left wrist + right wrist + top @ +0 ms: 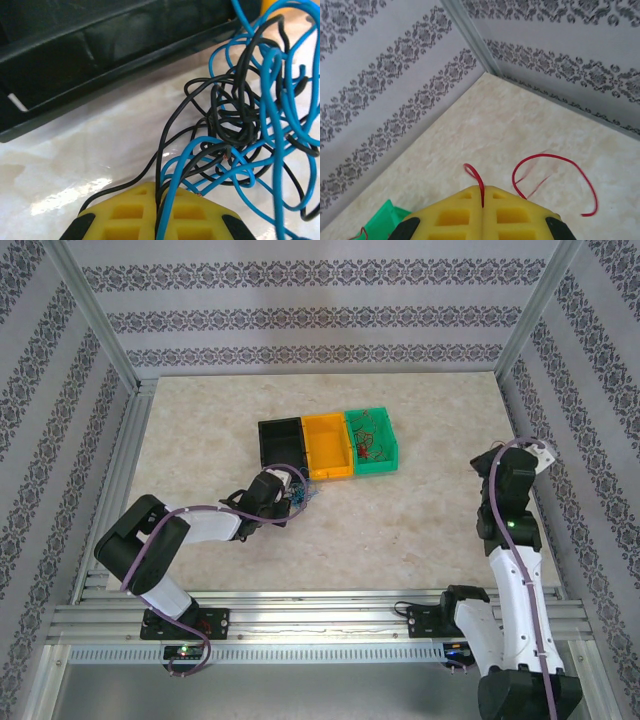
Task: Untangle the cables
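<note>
Blue, black cables (274, 115) clamped in left pincer (159, 194); one red cable (550, 155) in right pincer (483, 194).

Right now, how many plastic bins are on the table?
3, side by side in one row: black bin on the left, orange bin in the middle, green bin on the right. None looks hidden.

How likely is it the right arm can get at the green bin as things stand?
Probably yes: only bare table lies between the right arm and the green bin. But its jaws are shut on a red wire.
</note>
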